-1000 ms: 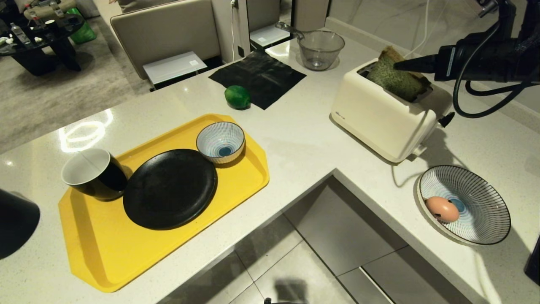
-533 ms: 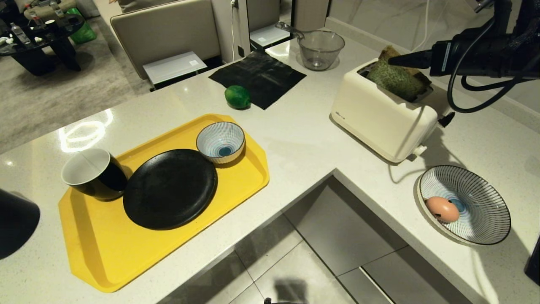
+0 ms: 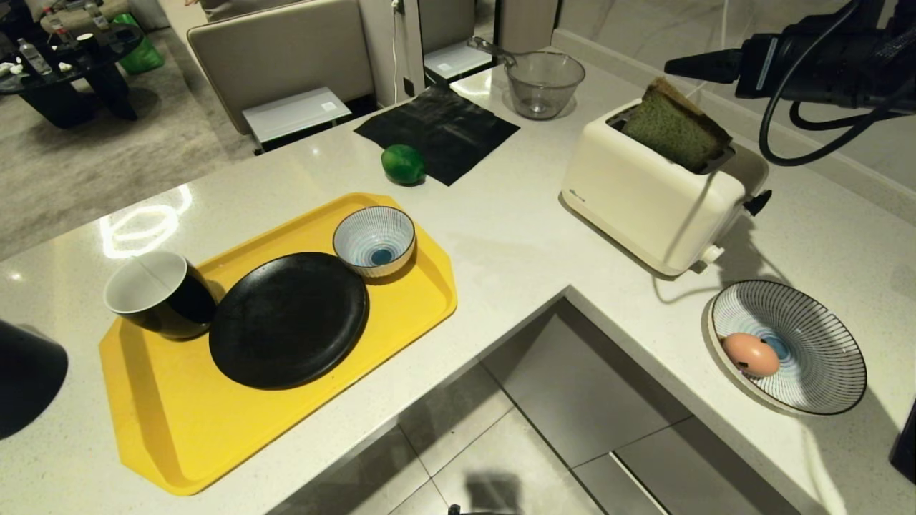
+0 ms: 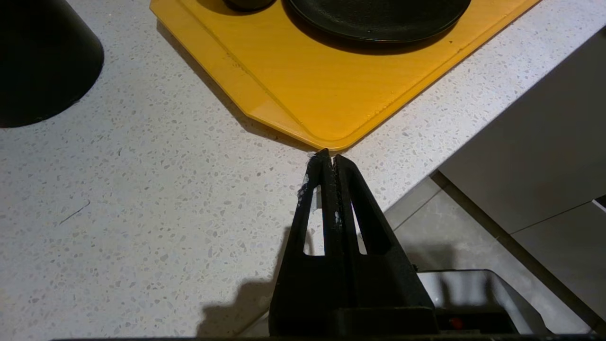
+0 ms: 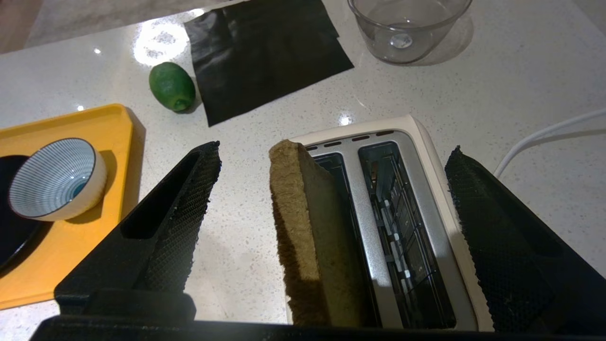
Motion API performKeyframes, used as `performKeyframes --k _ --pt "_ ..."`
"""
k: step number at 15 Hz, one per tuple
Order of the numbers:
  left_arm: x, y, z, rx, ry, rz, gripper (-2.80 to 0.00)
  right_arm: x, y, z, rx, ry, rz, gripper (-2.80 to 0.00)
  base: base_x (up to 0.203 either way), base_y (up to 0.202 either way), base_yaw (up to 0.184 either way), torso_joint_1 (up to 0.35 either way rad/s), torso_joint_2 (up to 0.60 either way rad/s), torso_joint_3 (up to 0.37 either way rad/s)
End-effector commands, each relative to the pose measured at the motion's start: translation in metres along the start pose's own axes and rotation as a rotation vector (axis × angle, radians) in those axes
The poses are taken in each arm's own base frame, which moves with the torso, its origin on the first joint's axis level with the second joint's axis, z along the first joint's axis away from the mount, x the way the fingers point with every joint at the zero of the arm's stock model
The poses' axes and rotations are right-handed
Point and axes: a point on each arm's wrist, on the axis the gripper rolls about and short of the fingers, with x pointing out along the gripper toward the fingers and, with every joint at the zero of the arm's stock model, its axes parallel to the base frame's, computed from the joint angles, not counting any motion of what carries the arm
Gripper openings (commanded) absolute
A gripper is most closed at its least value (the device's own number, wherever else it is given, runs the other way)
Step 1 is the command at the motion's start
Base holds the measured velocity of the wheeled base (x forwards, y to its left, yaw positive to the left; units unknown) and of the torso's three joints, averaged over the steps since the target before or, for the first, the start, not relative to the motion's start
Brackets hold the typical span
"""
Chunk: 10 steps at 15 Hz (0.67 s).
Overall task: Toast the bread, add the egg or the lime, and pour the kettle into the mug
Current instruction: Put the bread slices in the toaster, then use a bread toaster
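right gripper (image 5: 331, 199) has lifted off the bread (image 3: 676, 132), jaws now spread wide. bread sits proud in the toaster (image 3: 655, 193); press the lever fully down. left gripper (image 4: 326, 158) parked, closed.

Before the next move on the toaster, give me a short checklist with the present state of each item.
1. Bread in a slot: ok, it stands in one slot of the toaster, sticking well up and leaning.
2. Right gripper clear of the bread: ok, open, fingers either side without touching, raised above the toaster.
3. Bread lowered for toasting: not ok, most of the slice shows above the slot.
4. Toaster lever reachable: ok, it shows on the end facing the bowl with the egg.
5. Toaster plugged in: cannot tell.
6. Left gripper out of the way: ok, shut, parked over the counter edge by the tray corner.
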Motion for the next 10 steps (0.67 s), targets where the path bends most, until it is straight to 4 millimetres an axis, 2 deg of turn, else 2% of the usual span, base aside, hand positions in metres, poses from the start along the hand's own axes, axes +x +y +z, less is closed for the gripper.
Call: performKeyframes --k 1,5,8,10 --pt "0.000 0.000 0.000 0.000 0.001 0.000 -2.80 -0.016 0.008 0.014 -0.012 -0.031 0.002 0.00 0.000 0.000 0.000 0.000 0.00 0.000" --pt "0.000 0.000 0.000 0.000 0.000 0.000 -2.80 -0.044 0.024 0.031 0.036 -0.011 -0.021 0.00 0.000 0.000 0.000 0.000 0.00 0.000" --pt "0.000 0.000 0.000 0.000 0.001 0.000 -2.80 -0.058 0.046 0.042 0.125 -0.012 -0.066 0.00 0.000 0.000 0.000 0.000 0.00 0.000" --pt "0.000 0.000 0.000 0.000 0.002 0.000 -2.80 -0.067 0.051 0.043 0.162 0.017 -0.067 0.00 0.000 0.000 0.000 0.000 0.00 0.000"
